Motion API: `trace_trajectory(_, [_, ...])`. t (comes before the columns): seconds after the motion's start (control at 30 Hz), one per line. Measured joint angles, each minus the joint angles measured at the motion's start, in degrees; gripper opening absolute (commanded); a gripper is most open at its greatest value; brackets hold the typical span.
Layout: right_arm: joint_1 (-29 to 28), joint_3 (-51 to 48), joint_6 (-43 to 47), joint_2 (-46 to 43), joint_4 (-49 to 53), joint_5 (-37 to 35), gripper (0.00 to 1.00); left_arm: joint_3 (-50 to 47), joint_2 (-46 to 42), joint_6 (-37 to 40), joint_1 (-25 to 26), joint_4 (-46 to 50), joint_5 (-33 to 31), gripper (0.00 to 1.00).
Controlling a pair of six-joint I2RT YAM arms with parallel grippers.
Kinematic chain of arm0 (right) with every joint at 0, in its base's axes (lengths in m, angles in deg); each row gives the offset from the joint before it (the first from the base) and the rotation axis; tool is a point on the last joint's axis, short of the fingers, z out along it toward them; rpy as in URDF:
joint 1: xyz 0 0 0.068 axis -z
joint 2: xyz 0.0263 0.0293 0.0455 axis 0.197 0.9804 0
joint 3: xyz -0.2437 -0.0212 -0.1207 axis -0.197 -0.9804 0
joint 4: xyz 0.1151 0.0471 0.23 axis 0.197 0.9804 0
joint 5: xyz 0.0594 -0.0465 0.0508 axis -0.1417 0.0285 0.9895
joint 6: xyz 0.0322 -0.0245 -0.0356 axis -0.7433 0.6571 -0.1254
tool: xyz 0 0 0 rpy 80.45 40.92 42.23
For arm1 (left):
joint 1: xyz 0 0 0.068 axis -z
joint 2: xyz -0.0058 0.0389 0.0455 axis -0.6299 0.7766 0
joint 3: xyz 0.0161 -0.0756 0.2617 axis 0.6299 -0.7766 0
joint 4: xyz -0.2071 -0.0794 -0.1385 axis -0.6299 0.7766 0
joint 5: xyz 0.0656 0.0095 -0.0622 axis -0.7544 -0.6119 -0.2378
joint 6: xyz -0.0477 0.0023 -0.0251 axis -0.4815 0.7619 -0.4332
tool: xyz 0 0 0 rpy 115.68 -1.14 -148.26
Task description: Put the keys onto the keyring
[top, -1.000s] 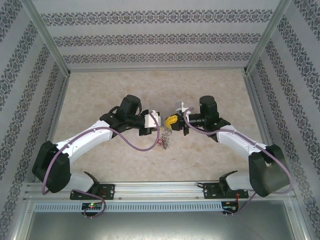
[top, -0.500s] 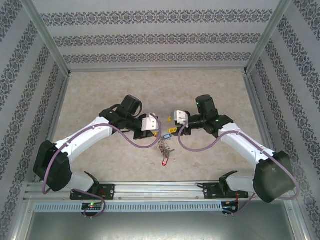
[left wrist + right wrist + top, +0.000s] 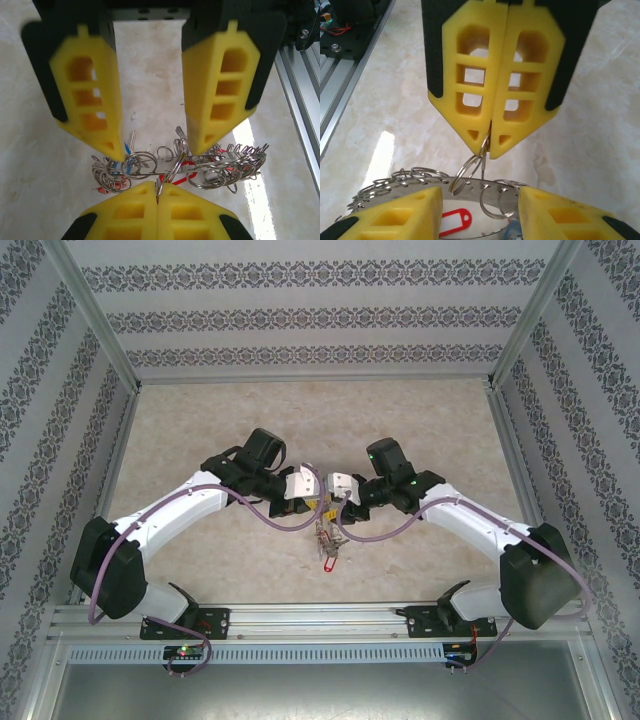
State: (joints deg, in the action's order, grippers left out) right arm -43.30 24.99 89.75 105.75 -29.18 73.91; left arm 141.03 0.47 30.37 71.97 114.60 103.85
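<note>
Item one, left gripper (image 3: 158, 192): jaws closed on a small silver split ring (image 3: 468, 172) at the top of the bunch.

Item two, large grey metal keyring (image 3: 220, 170): I see it just below that pinch, its band running crosswise between my two grippers. It is fringed with silver wire loops and a red plastic tag (image 3: 455, 220), over the beige marbled surface (image 3: 150, 90).

Item three, right gripper (image 3: 157, 150): jaws apart, straddling the band, holding nothing, so I judge it the free arm.

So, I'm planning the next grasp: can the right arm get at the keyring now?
Probably yes: the right end effector is open and close over the keyring, nothing between; the shut left end effector holds it from the opposite side.
</note>
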Motion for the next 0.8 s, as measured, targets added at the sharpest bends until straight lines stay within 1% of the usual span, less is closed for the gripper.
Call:
trace_trajectory(0.1, [-0.48, 0.46, -1.62, 1.38, -0.42, -0.13, 0.44, 0.0, 0.02, -0.72, -0.31, -0.17, 0.09, 0.0])
trace_trajectory(0.2, [-0.48, 1.01, -2.82, 2.21, -0.96, -0.09, 0.39, 0.0, 0.02, -1.14, -0.44, -0.42, 0.17, 0.0])
trace_trajectory(0.33, [-0.48, 1.29, -4.13, 2.62, -1.27, -0.04, 0.3, 0.0, 0.13, -1.79, -0.81, -0.74, 0.17, 0.0])
trace_trajectory(0.4, [-0.48, 1.38, -4.72, 2.64, -1.22, 0.07, 0.23, 0.0, 0.31, -2.12, -0.87, -0.92, 0.24, 0.0])
trace_trajectory(0.8, [-0.55, 1.38, -9.88, 2.64, -3.45, -0.17, 0.23, 1.27, 1.79, -4.17, -2.21, -1.22, 1.51, 0.0])
